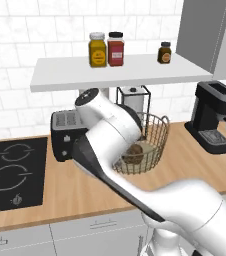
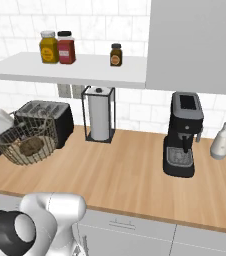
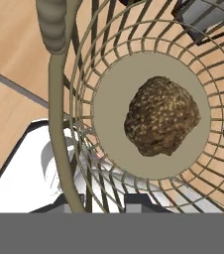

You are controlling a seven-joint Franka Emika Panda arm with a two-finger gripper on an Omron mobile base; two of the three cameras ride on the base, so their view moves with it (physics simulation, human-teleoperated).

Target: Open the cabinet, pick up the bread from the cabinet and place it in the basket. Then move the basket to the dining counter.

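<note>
Bread [image 3: 162, 116]: lies on the flat beige bottom of the basket [image 1: 155, 142], a little off centre (dark brown, lumpy).
Basket: is held up above the wooden counter [image 2: 125, 170], just beside the toaster [image 1: 65, 131], with the paper towel holder [image 2: 99, 115] behind it.
End effector: at the basket's rim on the arm's side; its fingers are hidden, so I cannot tell whether they are apart or together.
Coffee machine [image 2: 184, 134]: well apart, further along the counter.
Shelf [image 1: 115, 72]: carries three jars.

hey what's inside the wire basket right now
The bread lies alone on the flat beige bottom of the basket, a dark lumpy roll near the middle. In the left base view the arm covers the basket's near left side, so that part is hidden there.
</note>
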